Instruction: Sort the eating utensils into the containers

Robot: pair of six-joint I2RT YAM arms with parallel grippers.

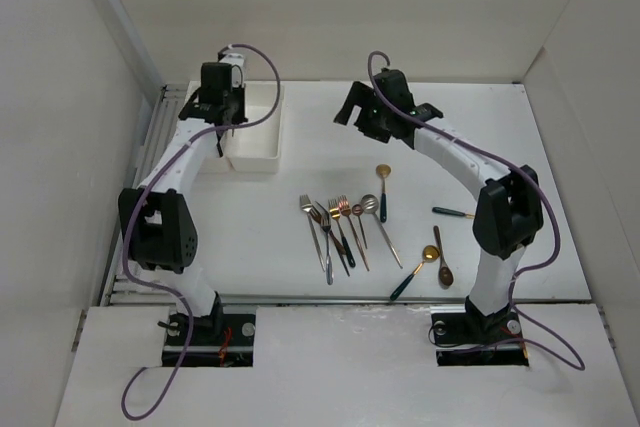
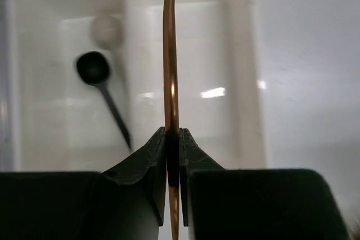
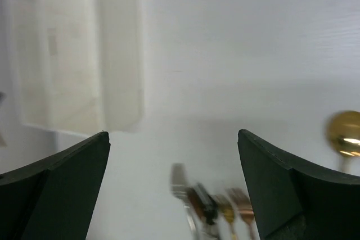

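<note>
My left gripper (image 1: 224,112) is shut on a slim copper utensil (image 2: 170,77), which hangs upright over the two joined white bins (image 1: 262,139). In the left wrist view the utensil stands over the right bin. A black spoon (image 2: 100,80) lies in the left bin. My right gripper (image 1: 366,115) is open and empty, held above the table to the right of the bins. Several forks and spoons (image 1: 338,230) lie in a cluster at the table's middle; they show blurred in the right wrist view (image 3: 209,206).
A gold spoon (image 1: 382,175) lies apart behind the cluster and shows in the right wrist view (image 3: 344,133). A dark-handled utensil (image 1: 452,212), a gold spoon with a dark handle (image 1: 415,272) and a copper spoon (image 1: 443,259) lie near the right arm. Walls enclose the table.
</note>
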